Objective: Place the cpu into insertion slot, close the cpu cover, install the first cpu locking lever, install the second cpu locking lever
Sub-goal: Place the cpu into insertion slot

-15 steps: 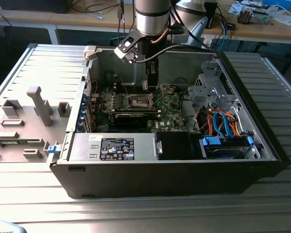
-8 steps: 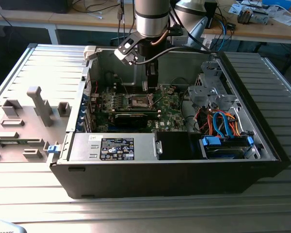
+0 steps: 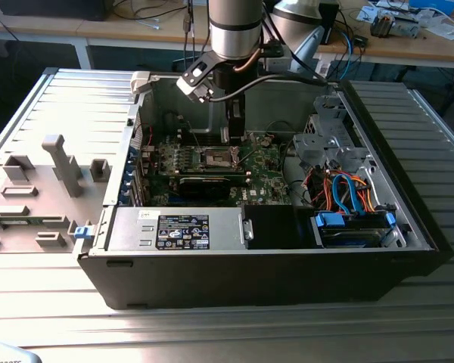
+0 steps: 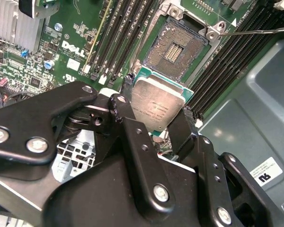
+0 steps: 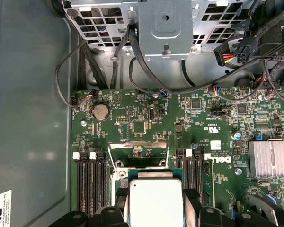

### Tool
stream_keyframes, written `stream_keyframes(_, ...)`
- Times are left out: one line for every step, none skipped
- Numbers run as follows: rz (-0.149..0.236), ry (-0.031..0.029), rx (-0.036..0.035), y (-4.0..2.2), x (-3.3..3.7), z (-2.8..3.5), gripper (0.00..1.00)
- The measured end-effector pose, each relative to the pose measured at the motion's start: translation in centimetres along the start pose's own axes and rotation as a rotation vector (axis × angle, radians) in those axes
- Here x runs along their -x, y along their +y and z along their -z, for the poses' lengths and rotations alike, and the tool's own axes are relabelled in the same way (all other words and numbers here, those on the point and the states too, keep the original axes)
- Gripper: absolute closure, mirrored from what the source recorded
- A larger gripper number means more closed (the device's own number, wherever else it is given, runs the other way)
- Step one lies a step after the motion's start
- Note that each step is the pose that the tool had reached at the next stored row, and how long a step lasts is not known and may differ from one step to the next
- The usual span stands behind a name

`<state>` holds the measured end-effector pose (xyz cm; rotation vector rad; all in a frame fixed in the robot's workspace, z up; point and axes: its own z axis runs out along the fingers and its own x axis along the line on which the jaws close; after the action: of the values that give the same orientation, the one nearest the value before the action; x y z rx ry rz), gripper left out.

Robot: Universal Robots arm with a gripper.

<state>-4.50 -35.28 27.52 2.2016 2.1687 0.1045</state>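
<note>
My gripper (image 4: 154, 118) is shut on the cpu (image 4: 158, 105), a silvery square chip with a green-tan edge, gripped by two opposite edges between the black fingers (image 4: 120, 111). The chip hangs tilted just above the insertion slot (image 4: 176, 47), whose dark pin field lies open on the green motherboard (image 5: 132, 123). In the first wrist view the cpu (image 5: 155, 198) covers the slot, and the cpu cover (image 5: 138, 152) stands raised behind it. A thin locking lever (image 4: 255, 32) sticks out sideways from the slot's corner. In the exterior view the gripper (image 3: 234, 128) is inside the computer case, over the slot (image 3: 218, 157).
Black memory slots (image 5: 91, 184) flank the socket on both sides. A finned heat sink (image 5: 270, 158) sits on the board. The drive cage (image 5: 165, 28) and loose cables (image 5: 146, 71) lie beyond the board. The power supply (image 3: 174, 228) and the case walls (image 3: 287, 265) hem in the work space.
</note>
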Motion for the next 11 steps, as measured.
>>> stream_keyframes(0.0, 0.0, 0.0, -0.01, 0.0, -0.01, 0.45)
stream_keyframes(0.0, 0.0, 0.0, -0.02, 0.0, -0.04, 0.45)
stream_keyframes(0.0, 0.0, 0.0, -0.05, 0.0, -0.08, 0.45)
stream_keyframes(0.0, 0.0, 0.0, -0.05, 0.0, -0.08, 0.45)
stream_keyframes(0.0, 0.0, 0.0, -0.19, 0.01, -0.38, 0.45)
stream_keyframes(0.0, 0.0, 0.0, -0.3, 0.01, -0.57, 0.45)
stream_keyframes(0.0, 0.0, 0.0, -0.31, 0.01, -0.57, 0.45)
stream_keyframes(0.0, 0.0, 0.0, -0.33, 0.01, -0.57, 0.45)
stream_keyframes(0.0, 0.0, 0.0001, -0.36, 0.0, -0.57, 0.45)
stream_keyframes(0.0, 0.0002, 0.0002, -0.41, -0.02, -0.58, 0.45)
stream_keyframes(0.0, 0.0002, 0.0001, -0.48, -0.05, -0.59, 0.45)
